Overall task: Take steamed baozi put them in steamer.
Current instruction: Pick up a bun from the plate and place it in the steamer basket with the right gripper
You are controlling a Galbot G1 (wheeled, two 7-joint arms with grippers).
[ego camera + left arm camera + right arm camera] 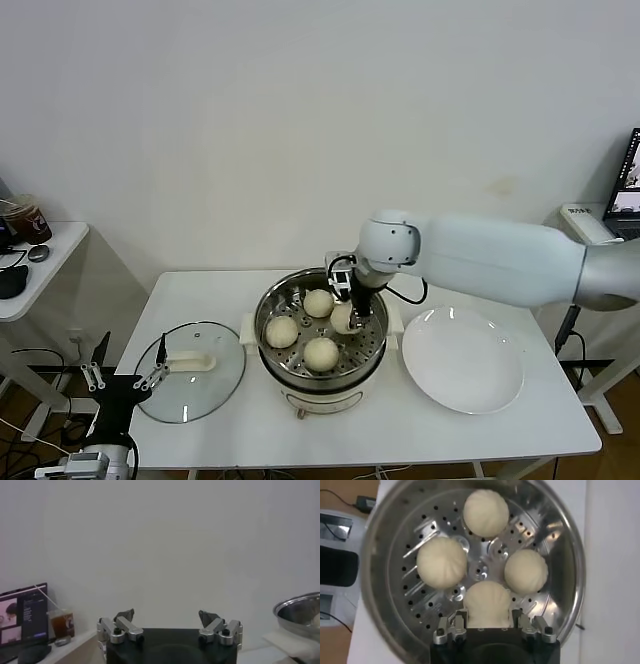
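Steamer (pixel 321 345) sits mid-desk (pixel 200 300): round shiny stainless pot, perforated steel tray inside, white side handles, cream base. All four steamed baozi (pixel 319 302) are on the tray, smooth cream-white dough domes with faint pleats. In the right wrist view three lie free (pixel 486 513) (pixel 441 562) (pixel 526 571) around the tray's centre boss; the fourth (pixel 487 603) is between the right gripper's fingers.

Right gripper (pixel 352 309) hangs inside the steamer, over the tray's right half, fingers (pixel 456 621) spread to either side of that fourth bun and close against it. They are pinching it. The white, rounded right arm reaches in from the steamer's right.

Flat round white plate (pixel 462 358), glossy, lies just right of the steamer. Round glass lid (pixel 190 369) with steel rim and white bar handle lies flat just left of the steamer.

Left gripper (pixel 122 376) is parked left of the lid, off the desk edge, fingers (pixel 125 616) spread wide, holding nothing.
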